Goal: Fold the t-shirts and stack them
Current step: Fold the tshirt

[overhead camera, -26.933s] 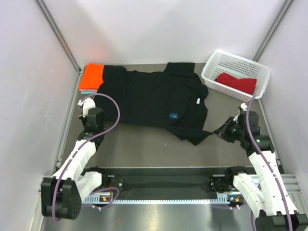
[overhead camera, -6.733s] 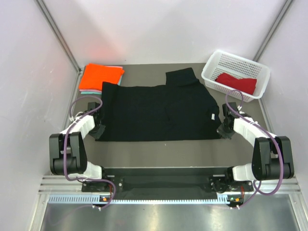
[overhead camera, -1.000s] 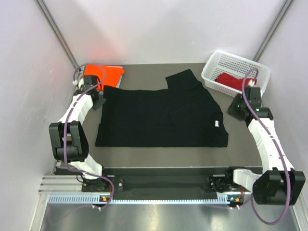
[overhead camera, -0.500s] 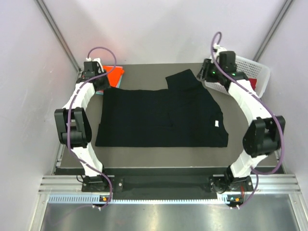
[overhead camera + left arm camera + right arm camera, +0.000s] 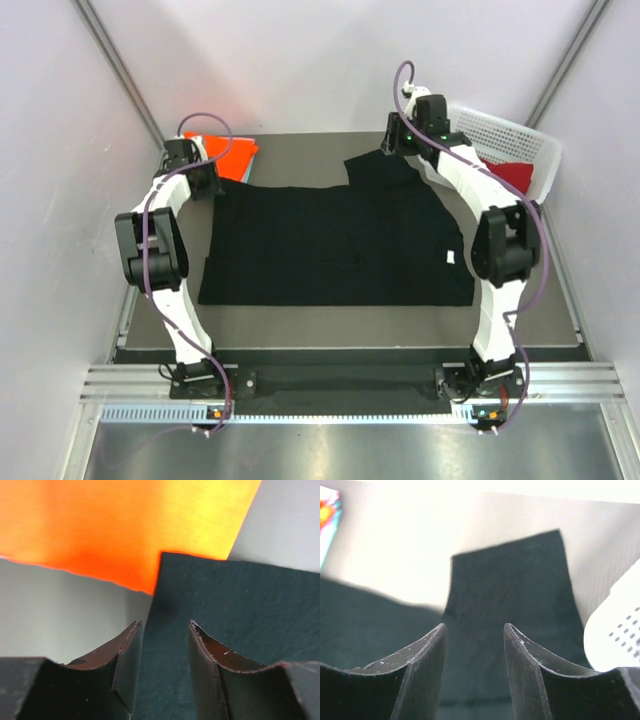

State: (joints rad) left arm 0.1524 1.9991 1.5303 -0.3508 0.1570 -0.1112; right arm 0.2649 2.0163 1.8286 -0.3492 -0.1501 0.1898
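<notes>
The large black t-shirt (image 5: pixel 335 245) lies flat on the table as a wide rectangle, with one sleeve (image 5: pixel 378 165) sticking out at its far right. My left gripper (image 5: pixel 208 183) hovers open over the shirt's far left corner (image 5: pixel 225 610), nothing between its fingers. My right gripper (image 5: pixel 393 148) stands open just above the sleeve (image 5: pixel 510 580). The bright orange t-shirt (image 5: pixel 230 155) lies folded at the far left (image 5: pixel 125 525), partly hidden by the left arm. The dark red t-shirt (image 5: pixel 512 172) sits in the basket.
The white mesh basket (image 5: pixel 505 128) stands at the far right corner, close beside my right arm; its rim (image 5: pixel 620 625) shows at the right wrist view's edge. Grey walls close in the table on three sides.
Both arms have reached to the table's far edge, the right one swinging left from beside the basket to the sleeve. Both sets of jaws have widened. The black shirt has been spread flat.
</notes>
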